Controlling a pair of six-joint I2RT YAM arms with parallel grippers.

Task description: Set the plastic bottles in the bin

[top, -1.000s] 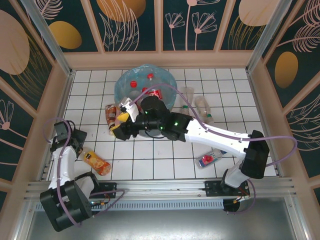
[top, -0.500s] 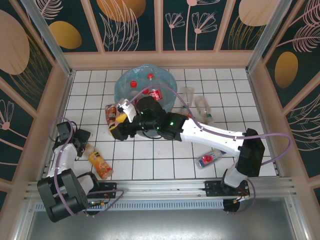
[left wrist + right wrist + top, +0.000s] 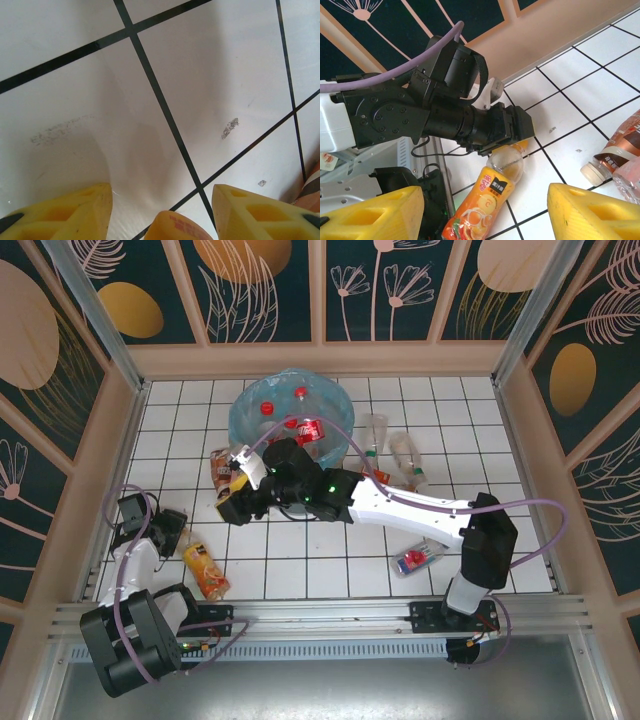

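Observation:
An orange-labelled plastic bottle [image 3: 205,570] lies on the tiles at the near left. My left gripper [image 3: 176,531] sits over its neck. In the left wrist view its orange cap [image 3: 172,227] lies between the yellow fingers of the left gripper [image 3: 162,192], with a gap still showing on the left side. My right gripper [image 3: 232,496] hovers open and holds nothing, a little beyond that bottle [image 3: 485,200], looking down at it and at the left gripper [image 3: 515,127]. The bin [image 3: 240,418], lined in light blue, stands at the back and holds red-capped bottles [image 3: 267,408].
A brown-labelled bottle [image 3: 221,466] lies just left of the right gripper and appears in the right wrist view [image 3: 615,150]. Two clear bottles [image 3: 403,454] lie right of the bin, and a red-labelled one [image 3: 420,558] lies near the front right. Wooden walls enclose the tiled floor.
My left gripper has moved onto the orange bottle's neck and its jaws have narrowed; the bottle has swung more upright in the view. The right gripper has come down slightly.

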